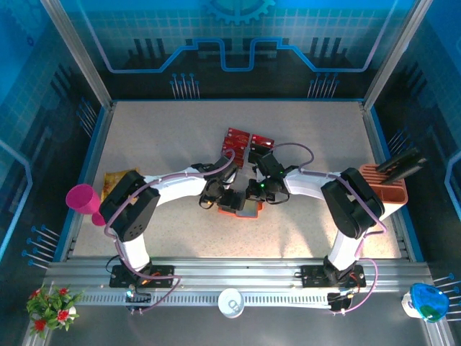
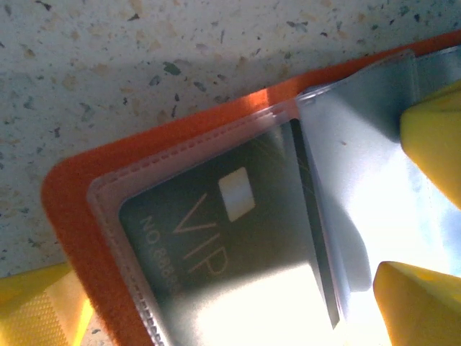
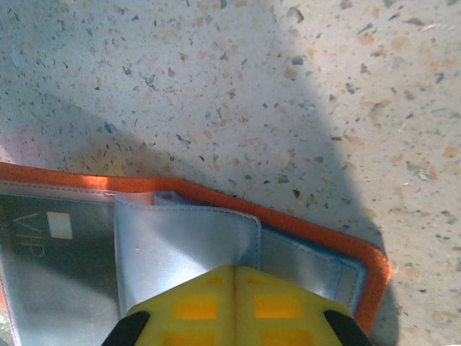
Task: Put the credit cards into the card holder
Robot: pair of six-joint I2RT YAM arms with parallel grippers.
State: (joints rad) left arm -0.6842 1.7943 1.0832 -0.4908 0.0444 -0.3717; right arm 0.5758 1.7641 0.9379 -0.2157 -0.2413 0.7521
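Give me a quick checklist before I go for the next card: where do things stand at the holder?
1. The card holder lies open on the table: ok.
2. The dark VIP card sits under the clear pocket: ok. Fully seated: cannot tell.
3. The left gripper is open with nothing clamped: ok.
4. The right gripper is shut at the grey flap: ok. Whether it pinches the flap: cannot tell.
5. The red cards loaded: not ok, they lie on the table beyond the holder.
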